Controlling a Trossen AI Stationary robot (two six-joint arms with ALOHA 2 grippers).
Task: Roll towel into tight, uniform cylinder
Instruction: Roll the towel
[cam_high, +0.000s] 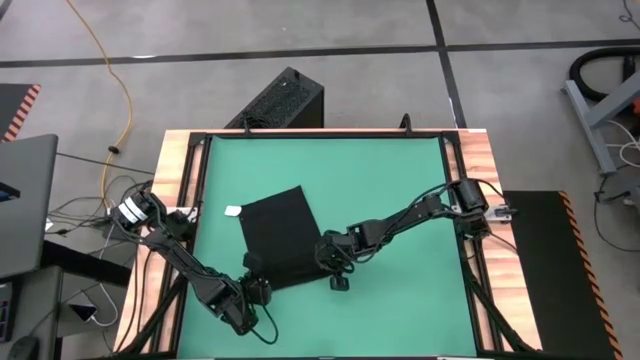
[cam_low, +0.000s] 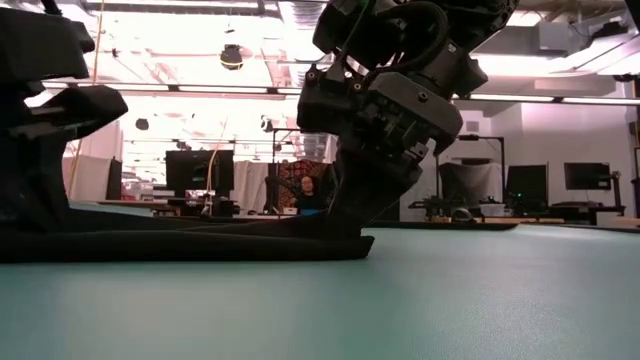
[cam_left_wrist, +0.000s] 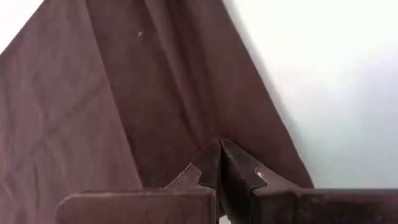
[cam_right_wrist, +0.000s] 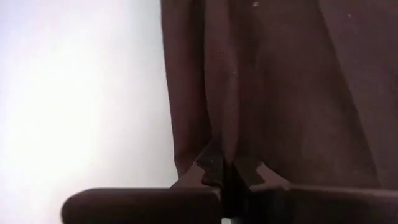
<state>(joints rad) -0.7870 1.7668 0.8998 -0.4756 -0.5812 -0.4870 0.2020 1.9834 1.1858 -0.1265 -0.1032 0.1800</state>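
I have the plain black soft cloth towel (cam_high: 278, 238) lying flat on the green mat (cam_high: 400, 190); the right gripper is just opening at its near edge, and the left gripper (cam_high: 252, 272) pinches that edge, fingers closed on cloth, likely to start the roll; the low view alone shows the edge barely lifted.

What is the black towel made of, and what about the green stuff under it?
The towel looks like soft woven cloth, matte: it lies limp and shows fine creases in the wrist views, with a small white tag at one edge. The green mat looks like a smooth, slightly glossy sheet, maybe rubber or vinyl; it lies flat and unwrinkled. Its exact material cannot be told.
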